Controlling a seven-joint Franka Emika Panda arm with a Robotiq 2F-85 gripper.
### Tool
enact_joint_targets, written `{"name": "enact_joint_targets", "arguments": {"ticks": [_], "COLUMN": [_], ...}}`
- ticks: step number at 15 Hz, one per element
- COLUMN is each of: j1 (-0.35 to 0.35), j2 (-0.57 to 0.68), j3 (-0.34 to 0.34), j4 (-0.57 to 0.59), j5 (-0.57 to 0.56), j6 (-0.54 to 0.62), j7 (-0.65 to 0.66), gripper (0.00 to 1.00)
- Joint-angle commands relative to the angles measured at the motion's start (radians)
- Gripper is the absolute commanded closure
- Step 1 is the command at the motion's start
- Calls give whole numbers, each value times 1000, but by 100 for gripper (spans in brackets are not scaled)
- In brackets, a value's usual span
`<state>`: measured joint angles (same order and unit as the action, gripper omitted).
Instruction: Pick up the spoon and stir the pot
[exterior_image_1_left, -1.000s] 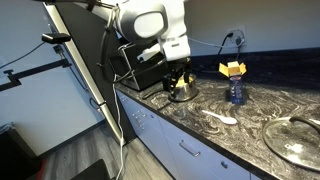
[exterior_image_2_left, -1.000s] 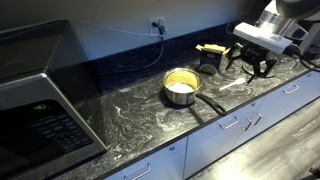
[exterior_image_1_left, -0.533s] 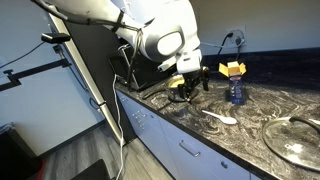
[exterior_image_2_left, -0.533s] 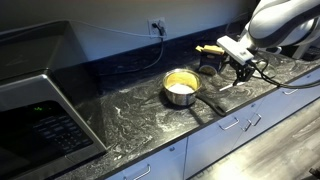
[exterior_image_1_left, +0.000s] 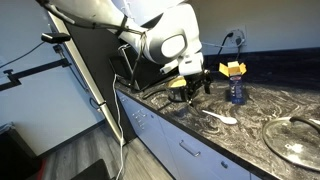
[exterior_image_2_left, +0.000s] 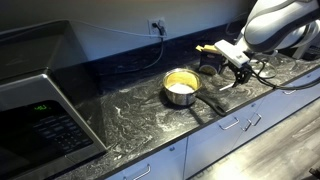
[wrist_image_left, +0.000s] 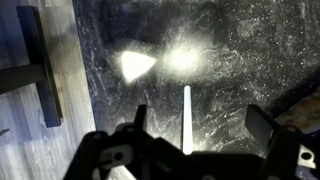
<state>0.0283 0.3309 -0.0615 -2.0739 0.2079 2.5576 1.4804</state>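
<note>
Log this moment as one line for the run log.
stage: pre-grasp | pincer: open, empty | spoon: flat on counter, ungrasped | pot: on counter, not yet stirred

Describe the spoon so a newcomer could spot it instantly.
On the dark marbled countertop, look between the glass lid and the gripper. The spoon lies flat there, in front of the blue box. It is the only small white object.

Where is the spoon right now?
In an exterior view, the spoon lies on the counter between the pot and the glass lid, near the front edge.
</note>
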Motion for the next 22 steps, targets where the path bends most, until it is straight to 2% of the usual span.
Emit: {"name": "enact_joint_targets", "arguments": {"ticks": [1, 5, 10, 15, 22], "j1": [26, 51, 154, 195, 180], "j2": [32, 55, 46, 77, 139], "j3": [-39, -65, -140, -159, -129], "j4": [26, 29, 15, 55, 146], "j5": [-46, -103, -336, -493, -515], "j6": [-10, 5, 15, -44, -166], "j7": [68, 127, 325, 469, 479], "gripper": [0, 0, 0, 0, 0]}}
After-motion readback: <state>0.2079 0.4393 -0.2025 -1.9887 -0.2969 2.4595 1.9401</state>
